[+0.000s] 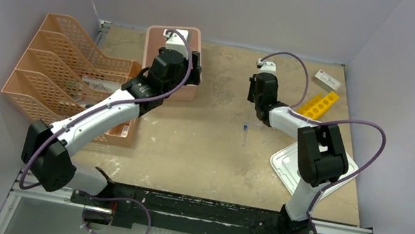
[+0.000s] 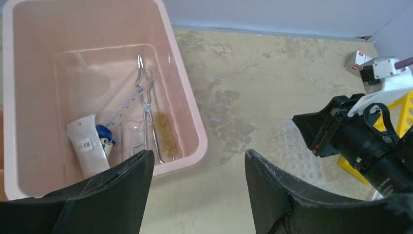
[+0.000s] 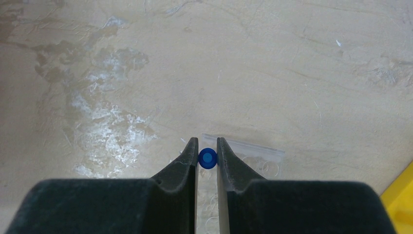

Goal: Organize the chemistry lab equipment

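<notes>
right gripper (image 3: 207,143) pinches a round blue-capped clear tube (image 3: 208,159) above the dimpled clear rack (image 3: 253,156); left gripper (image 2: 197,155) gapes wide.

Of the blue-capped clear plastic tube (image 3: 208,159) I see only the round cap; its body hides between the fingers of my right gripper (image 3: 207,144).

Your top view looks down from high behind the near edge, taking in the whole surface (image 1: 199,148). Your left wrist view sits high behind the left claw (image 2: 197,156), facing the pink bin (image 2: 185,97) and the right arm (image 2: 360,141) beyond. Your right wrist view looks straight down, close over the surface, past the right claw (image 3: 207,144). Both wrist views share the clear rack (image 3: 258,155).
</notes>
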Robot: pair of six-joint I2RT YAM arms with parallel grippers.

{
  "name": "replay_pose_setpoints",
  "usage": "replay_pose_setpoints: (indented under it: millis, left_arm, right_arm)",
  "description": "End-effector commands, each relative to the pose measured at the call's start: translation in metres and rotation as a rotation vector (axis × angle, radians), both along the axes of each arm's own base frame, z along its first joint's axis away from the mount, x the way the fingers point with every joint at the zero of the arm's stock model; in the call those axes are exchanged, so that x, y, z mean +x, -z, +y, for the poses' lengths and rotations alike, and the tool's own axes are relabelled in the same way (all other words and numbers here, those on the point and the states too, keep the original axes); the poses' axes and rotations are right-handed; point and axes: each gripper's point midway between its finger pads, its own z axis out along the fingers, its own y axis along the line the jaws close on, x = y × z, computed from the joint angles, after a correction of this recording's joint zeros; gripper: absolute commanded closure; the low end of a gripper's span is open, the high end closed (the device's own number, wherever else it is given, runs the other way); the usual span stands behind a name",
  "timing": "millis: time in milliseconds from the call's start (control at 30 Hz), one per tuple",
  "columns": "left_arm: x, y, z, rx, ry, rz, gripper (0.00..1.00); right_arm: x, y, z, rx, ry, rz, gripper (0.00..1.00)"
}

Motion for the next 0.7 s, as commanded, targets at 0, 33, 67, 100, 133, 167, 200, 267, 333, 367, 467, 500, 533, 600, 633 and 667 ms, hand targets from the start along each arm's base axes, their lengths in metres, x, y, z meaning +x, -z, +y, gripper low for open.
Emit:
replay_pose_setpoints:
  millis: [0, 33, 67, 100, 133, 167, 200, 267, 333, 367, 467, 500, 533, 600, 633, 667]
  left_arm:
    - [-0.005, -0.018, 0.012, -0.059, -0.046, -0.061, 0.32]
    - [-0.006, -0.017, 0.013, -0.055, -0.050, -0.060, 0.32]
    - [-0.007, -0.015, 0.015, -0.052, -0.054, -0.060, 0.32]
    - [-0.009, -0.013, 0.017, -0.047, -0.059, -0.057, 0.32]
    - [-0.010, -0.012, 0.020, -0.045, -0.067, -0.056, 0.32]
    - [-0.011, -0.009, 0.022, -0.042, -0.075, -0.052, 0.32]
    - [-0.012, -0.006, 0.024, -0.031, -0.079, -0.048, 0.32]
    - [-0.016, 0.001, 0.031, -0.008, -0.097, -0.037, 0.32]
    - [-0.019, 0.006, 0.038, 0.003, -0.118, -0.035, 0.32]
    - [-0.021, 0.008, 0.041, 0.009, -0.123, -0.034, 0.32]
    - [-0.026, 0.012, 0.044, 0.034, -0.114, -0.030, 0.30]
    - [-0.027, 0.012, 0.045, 0.045, -0.110, -0.028, 0.30]
    - [-0.027, 0.014, 0.045, 0.055, -0.107, -0.025, 0.29]
    - [-0.027, 0.017, 0.045, 0.068, -0.097, -0.017, 0.29]
    - [-0.027, 0.019, 0.044, 0.071, -0.091, -0.013, 0.29]
    - [-0.027, 0.021, 0.043, 0.072, -0.085, -0.010, 0.29]
  right_arm:
    - [0.001, 0.000, -0.001, 0.029, 0.051, -0.009, 0.88]
    - [0.000, 0.002, -0.001, 0.042, 0.061, 0.002, 0.88]
    - [0.000, 0.003, -0.001, 0.047, 0.066, 0.008, 0.87]
    - [-0.001, 0.004, 0.000, 0.056, 0.069, 0.017, 0.87]
    - [-0.002, 0.005, 0.003, 0.071, 0.061, 0.025, 0.85]
    - [-0.003, 0.007, 0.005, 0.082, 0.054, 0.034, 0.84]
    - [-0.004, 0.006, 0.005, 0.087, 0.060, 0.033, 0.83]
    - [-0.003, 0.004, 0.004, 0.090, 0.067, 0.034, 0.81]
    - [-0.004, 0.003, 0.003, 0.090, 0.075, 0.041, 0.78]
    - [-0.003, 0.001, 0.003, 0.091, 0.080, 0.041, 0.77]
    - [-0.003, -0.005, 0.001, 0.090, 0.096, 0.042, 0.72]
    - [-0.003, -0.007, 0.001, 0.089, 0.098, 0.044, 0.70]
    - [-0.003, -0.008, 0.000, 0.092, 0.104, 0.051, 0.66]
    - [-0.005, -0.010, 0.000, 0.096, 0.120, 0.069, 0.58]
    - [-0.005, -0.013, -0.001, 0.099, 0.123, 0.077, 0.53]
    - [-0.007, -0.015, 0.002, 0.106, 0.112, 0.084, 0.50]
